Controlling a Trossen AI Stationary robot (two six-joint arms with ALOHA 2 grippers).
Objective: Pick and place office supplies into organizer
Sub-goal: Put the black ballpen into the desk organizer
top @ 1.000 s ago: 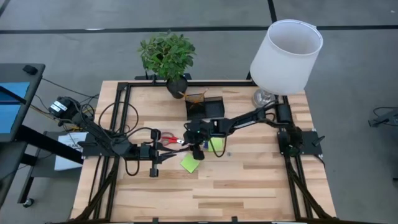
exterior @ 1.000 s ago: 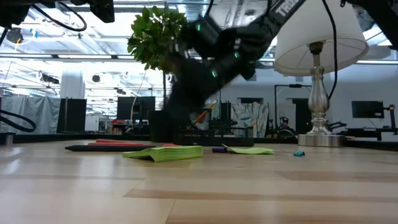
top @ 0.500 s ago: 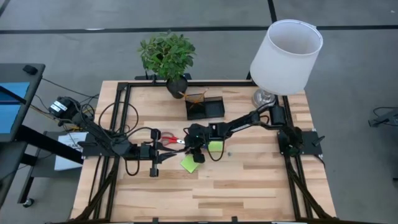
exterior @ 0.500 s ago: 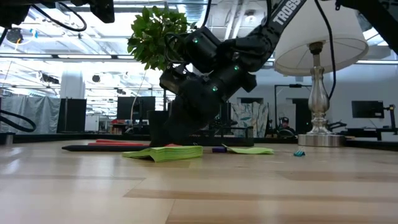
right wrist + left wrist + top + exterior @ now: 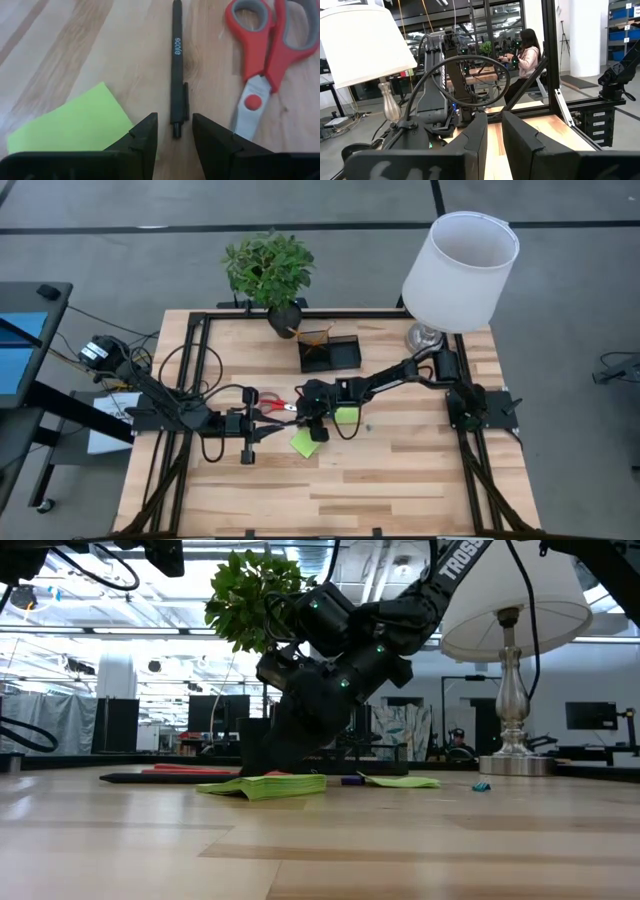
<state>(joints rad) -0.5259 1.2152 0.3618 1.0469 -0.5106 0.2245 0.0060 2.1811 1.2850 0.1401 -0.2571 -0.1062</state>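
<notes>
Pale wooden table (image 5: 400, 480), framed by black rails, with a potted plant (image 5: 268, 268) and a white-shaded lamp (image 5: 460, 270) along its far edge. The organizer (image 5: 329, 352) stands near that edge, between plant and lamp.

Right gripper (image 5: 175, 131): lowered over the table's middle, fingers parted and grasping nothing. The black pen (image 5: 177, 65) lies flat on the wood directly ahead of it. The pen's long axis runs straight away from the gripper, its near tip sitting in the gap between the two fingers (image 5: 145, 137). The fingers therefore stand one on each side of the barrel, square across it. Judgement: a short descent and closure would catch the pen at its near end rather than its middle, so it may tilt when lifted.

Red-handled scissors (image 5: 260, 60) lie just beside the pen on one side; a green sticky-note pad (image 5: 75, 125) lies on the other, partly under one finger. Neither touches the pen.

Left gripper (image 5: 492, 135): fingers a narrow gap apart, nothing between them, waiting at the table's left side. The right arm is plainly the nearer to the pen.
</notes>
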